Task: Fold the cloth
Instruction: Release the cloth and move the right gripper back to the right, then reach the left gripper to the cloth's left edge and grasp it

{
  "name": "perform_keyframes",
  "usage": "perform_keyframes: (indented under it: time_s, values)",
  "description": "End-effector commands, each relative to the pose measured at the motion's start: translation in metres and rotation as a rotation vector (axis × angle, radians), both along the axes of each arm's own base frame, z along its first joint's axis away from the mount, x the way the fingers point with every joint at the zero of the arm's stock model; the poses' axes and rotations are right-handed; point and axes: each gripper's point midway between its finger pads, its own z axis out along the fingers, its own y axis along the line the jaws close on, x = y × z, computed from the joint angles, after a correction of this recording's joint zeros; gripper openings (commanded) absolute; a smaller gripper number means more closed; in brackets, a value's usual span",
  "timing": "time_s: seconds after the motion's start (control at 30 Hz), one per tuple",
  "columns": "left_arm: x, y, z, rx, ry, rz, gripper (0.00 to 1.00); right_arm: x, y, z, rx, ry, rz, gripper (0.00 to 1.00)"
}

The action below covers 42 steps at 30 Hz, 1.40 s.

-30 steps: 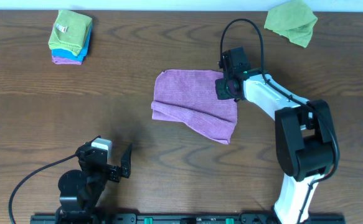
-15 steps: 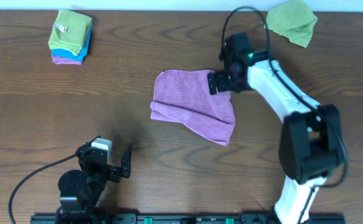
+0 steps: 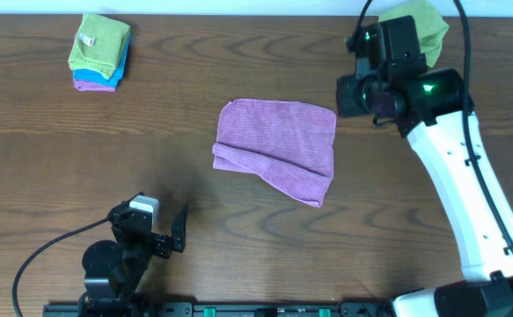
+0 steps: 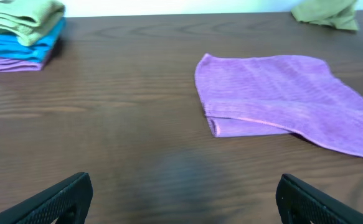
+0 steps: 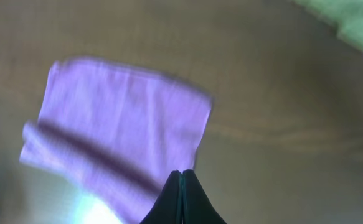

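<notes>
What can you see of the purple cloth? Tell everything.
The purple cloth looks like soft, finely ribbed fabric and lies flat near the middle of the brown table. It is partly folded: a doubled band runs along the edge nearest the robot, and its outline is skewed, not square. Only the table touches it; nothing holds it.

A neat stack of folded cloths (image 3: pixel 98 53) (green on top, blue under it, purple lowest) sits at the far-left corner of the dark brown wooden table (image 3: pixel 106 150); a crumpled light-green cloth (image 3: pixel 430 35) lies at the far-right corner, well apart
</notes>
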Motion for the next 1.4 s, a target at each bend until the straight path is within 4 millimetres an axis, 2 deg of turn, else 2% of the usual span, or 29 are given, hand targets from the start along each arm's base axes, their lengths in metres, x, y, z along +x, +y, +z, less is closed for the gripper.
perform_keyframes:
  time_s: [0.0, 0.07, 0.23, 0.4, 0.5, 0.57, 0.6, 0.63, 0.73, 0.9, 1.07, 1.37]
  values:
    - [-0.010, -0.025, -0.005, -0.188, 0.078, -0.090, 0.95, -0.024, 0.021, 0.003, 0.105, 0.068, 0.090, 0.01]
    - [-0.017, -0.039, -0.002, -0.331, 0.141, -0.132, 0.95, -0.040, 0.020, 0.004, 0.116, 0.112, 0.099, 0.01]
    - [-0.029, -0.057, 0.003, -0.493, 0.229, -0.211, 0.95, -0.082, 0.023, 0.017, 0.173, 0.188, 0.131, 0.01]
    - [-0.027, -0.057, 0.008, -0.496, 0.205, -0.213, 0.95, -0.113, 0.031, 0.041, 0.267, 0.188, 0.183, 0.01]
    - [-0.022, -0.057, 0.025, -0.570, 0.170, -0.204, 0.96, -0.128, 0.030, 0.055, 0.290, 0.157, 0.198, 0.01]
    - [-0.018, -0.057, 0.039, -0.615, 0.136, -0.200, 0.87, -0.135, 0.028, 0.062, 0.293, 0.138, 0.201, 0.01]
    - [-0.014, -0.054, 0.046, -0.649, 0.117, -0.175, 0.86, -0.141, 0.027, 0.065, 0.294, 0.132, 0.202, 0.02]
    - [-0.009, -0.049, 0.049, -0.687, 0.112, -0.132, 0.90, -0.144, 0.025, 0.066, 0.294, 0.131, 0.202, 0.01]
    - [0.000, -0.040, 0.050, -0.747, 0.119, -0.054, 0.90, -0.150, 0.024, 0.068, 0.292, 0.129, 0.206, 0.01]
    - [0.012, -0.045, 0.037, -0.749, 0.206, -0.058, 0.85, -0.150, 0.023, 0.069, 0.290, 0.126, 0.203, 0.02]
    - [0.031, -0.048, 0.023, -0.653, 0.291, -0.065, 0.84, -0.149, 0.022, 0.068, 0.280, 0.122, 0.203, 0.02]
    - [0.088, -0.063, 0.033, -0.436, 0.433, -0.115, 0.82, -0.148, 0.019, 0.067, 0.254, 0.111, 0.216, 0.02]
